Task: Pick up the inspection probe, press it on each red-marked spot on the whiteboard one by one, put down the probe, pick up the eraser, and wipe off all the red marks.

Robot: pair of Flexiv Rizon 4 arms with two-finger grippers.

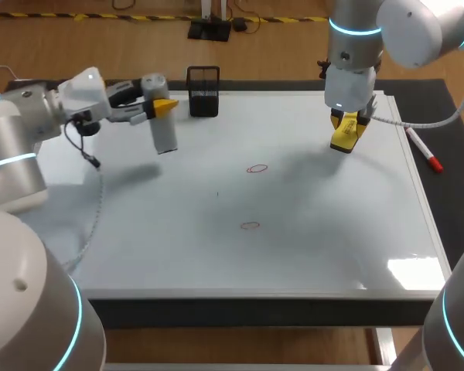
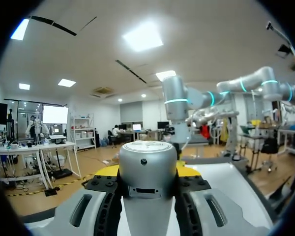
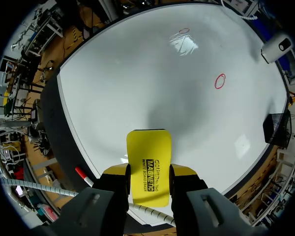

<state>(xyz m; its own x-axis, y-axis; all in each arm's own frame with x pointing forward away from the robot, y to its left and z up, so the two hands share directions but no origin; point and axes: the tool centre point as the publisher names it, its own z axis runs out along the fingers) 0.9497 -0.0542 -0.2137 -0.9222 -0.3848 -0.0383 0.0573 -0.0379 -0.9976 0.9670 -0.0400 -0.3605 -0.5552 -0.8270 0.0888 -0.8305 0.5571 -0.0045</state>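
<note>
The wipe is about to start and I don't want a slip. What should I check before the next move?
1. Grip on the eraser: ok, the right tool has a finger on each side.
2. Contact with the whiteboard: not ok, the eraser hangs above it, with its shadow lying apart.
3. Targets found: ok, the nearer red mark and the farther red mark are both unwiped.
4. The probe put down: not ok, the left tool is shut on it above the board's rear left.
5. Way to the marks: ok, only bare board lies between.
6. The marker: ok, off the board, beside its right edge.
</note>
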